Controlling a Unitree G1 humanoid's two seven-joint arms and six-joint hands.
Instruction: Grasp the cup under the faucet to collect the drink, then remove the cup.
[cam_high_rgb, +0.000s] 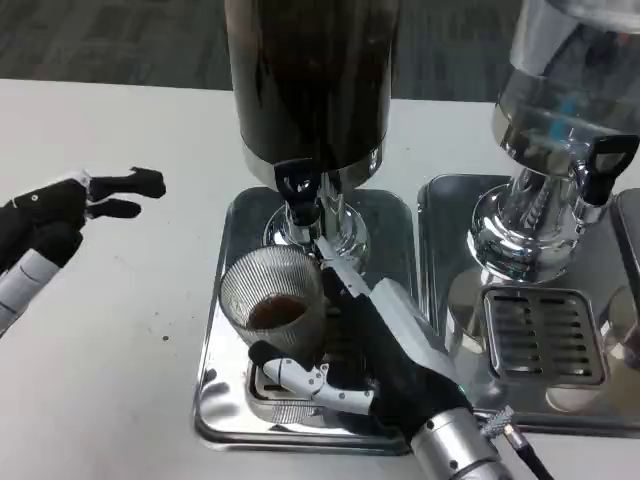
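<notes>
A single head view looks steeply down from the robot's head or chest, close over the white table (120, 400). It faces forward toward the tall dark drink dispenser (312, 80) on its shiny metal drip tray (225, 400), the robot's forearms entering from the left and the bottom.

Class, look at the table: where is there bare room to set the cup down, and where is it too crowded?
Bare tabletop lies between the left hand and the left tray. That tray is crowded: the right hand holds the cup beneath the dark dispenser's tap. The second dispenser fills the right tray.
</notes>
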